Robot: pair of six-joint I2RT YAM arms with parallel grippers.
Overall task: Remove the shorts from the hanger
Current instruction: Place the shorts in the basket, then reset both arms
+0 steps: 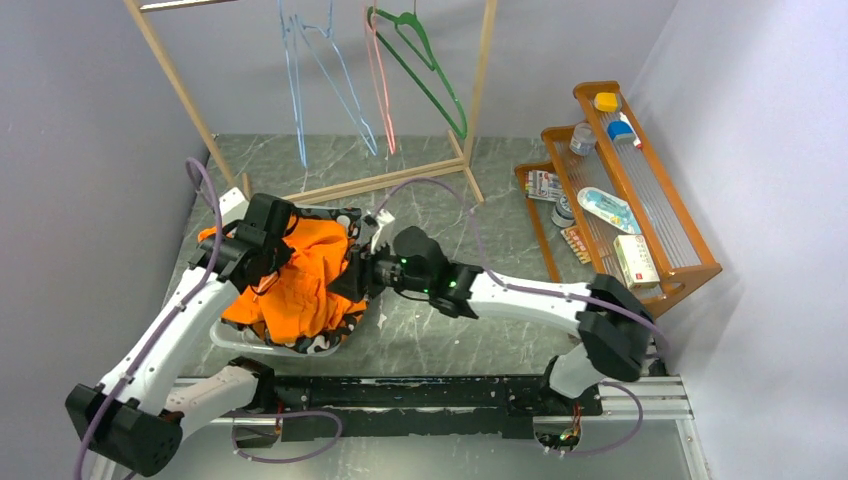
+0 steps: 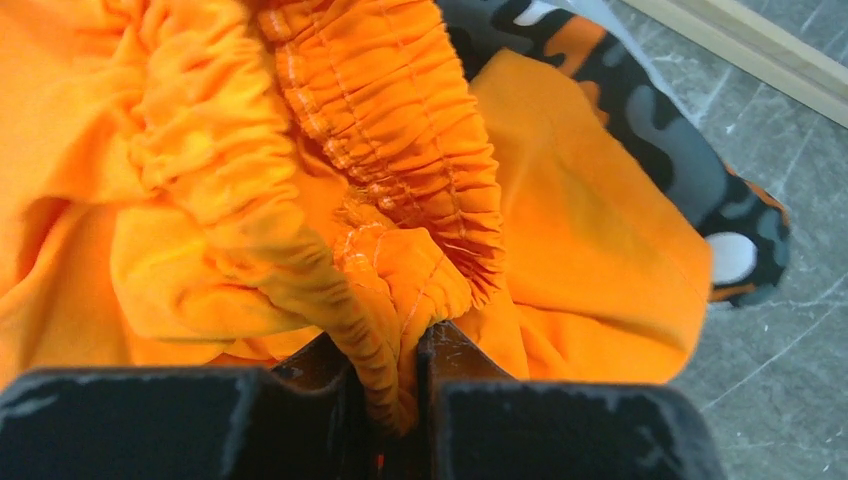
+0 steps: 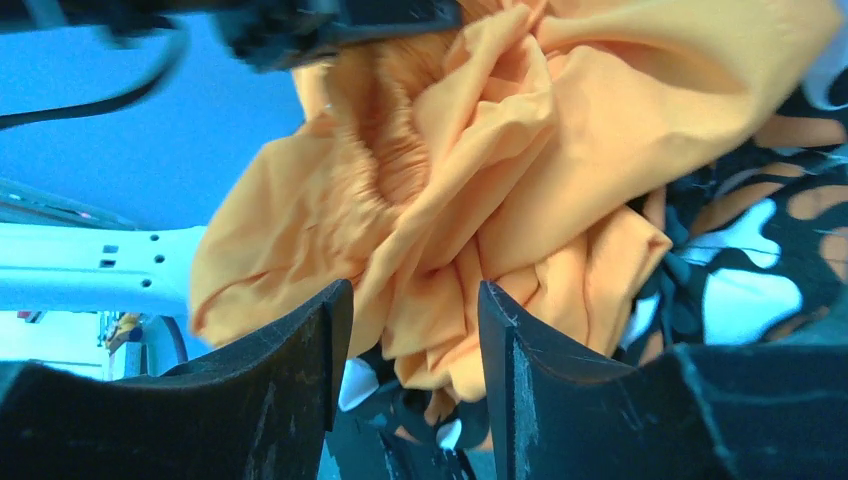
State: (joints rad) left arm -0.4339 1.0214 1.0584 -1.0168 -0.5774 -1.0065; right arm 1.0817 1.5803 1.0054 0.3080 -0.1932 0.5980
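Note:
The bright orange shorts [image 1: 300, 275] lie bunched in a heap at the left of the table, on a camouflage garment [image 1: 335, 338]. No hanger shows in them. My left gripper [image 1: 270, 245] is shut on their gathered elastic waist [image 2: 390, 120]; the fabric is pinched between its fingers [image 2: 400, 370]. My right gripper [image 1: 356, 270] is at the heap's right side. Its jaws stand apart, with a fold of the orange shorts [image 3: 500, 150] hanging between them [image 3: 412, 330]. The drawstring is hidden.
A pale basket rim [image 1: 235, 343] shows under the heap. A wooden rack [image 1: 400, 180] at the back carries bare blue [image 1: 300, 100], pink [image 1: 380, 90] and green [image 1: 430, 75] hangers. A wooden shelf [image 1: 690, 245] with small items stands at the right.

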